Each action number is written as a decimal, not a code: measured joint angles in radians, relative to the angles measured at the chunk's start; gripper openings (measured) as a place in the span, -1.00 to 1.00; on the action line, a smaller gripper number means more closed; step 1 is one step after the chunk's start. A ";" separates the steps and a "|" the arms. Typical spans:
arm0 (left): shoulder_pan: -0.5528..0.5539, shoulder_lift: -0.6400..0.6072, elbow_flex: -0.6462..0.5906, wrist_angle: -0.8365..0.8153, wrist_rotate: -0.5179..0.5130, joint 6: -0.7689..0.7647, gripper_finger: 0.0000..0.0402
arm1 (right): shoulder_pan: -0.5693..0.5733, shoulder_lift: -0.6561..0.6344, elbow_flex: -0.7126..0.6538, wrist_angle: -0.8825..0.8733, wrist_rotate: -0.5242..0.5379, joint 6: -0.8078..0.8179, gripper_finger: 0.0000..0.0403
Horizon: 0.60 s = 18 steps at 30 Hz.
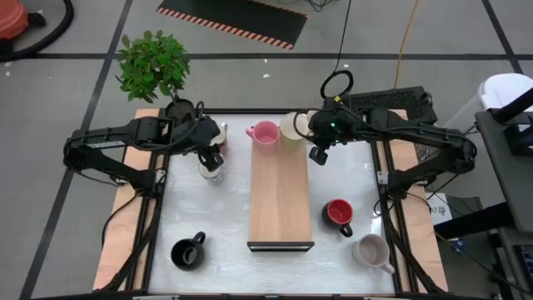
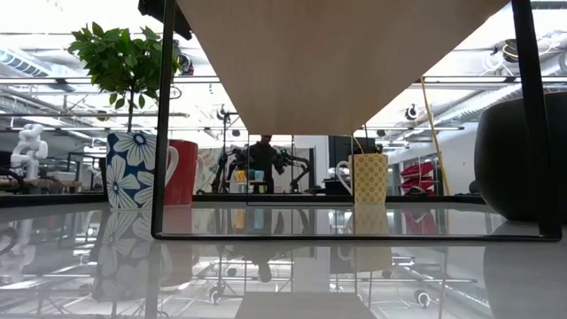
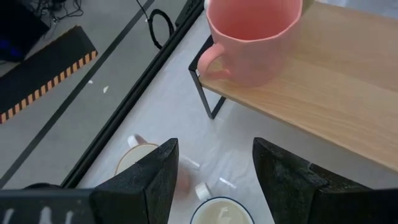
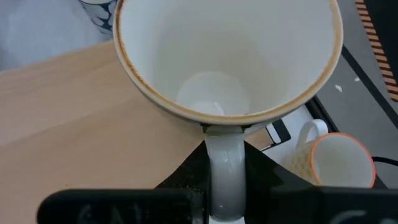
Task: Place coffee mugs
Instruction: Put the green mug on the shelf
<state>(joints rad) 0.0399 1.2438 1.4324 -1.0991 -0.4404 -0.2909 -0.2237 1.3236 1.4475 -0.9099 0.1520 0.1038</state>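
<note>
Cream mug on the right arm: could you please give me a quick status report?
Right gripper shut on cream mug handle, over wooden shelf. Left gripper open above floral mug. Pink mug alongside.

Left gripper (image 1: 213,155) sits at 10 o'clock, fingers (image 3: 149,180) apart. Right gripper (image 1: 317,150) at 1 o'clock, clamped tight.

a grey concrete floor (image 1: 75,83) crossed by dark taped lines surrounds the glossy white table top (image 1: 208,217). a black mat edged with orange-and-black hazard stripes (image 1: 237,18) lies beyond the table's far end, and a leafy green potted plant (image 1: 152,65) stands at the far left corner. across the room, long ceiling light strips (image 2: 71,84) glow over cluttered benches.
</note>
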 joint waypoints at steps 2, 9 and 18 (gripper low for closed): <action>0.000 0.000 0.000 0.000 0.000 0.000 0.05 | 0.000 0.012 0.000 0.001 0.001 0.000 -0.80; 0.000 0.000 0.000 0.000 0.000 0.000 0.05 | 0.000 0.028 0.000 -0.003 0.000 -0.008 -0.81; 0.000 0.000 0.000 0.000 0.000 0.001 0.05 | 0.000 0.027 -0.014 -0.009 0.007 -0.029 -0.75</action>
<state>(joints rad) 0.0399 1.2438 1.4325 -1.0991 -0.4400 -0.2895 -0.2237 1.3510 1.4335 -0.9185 0.1593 0.0750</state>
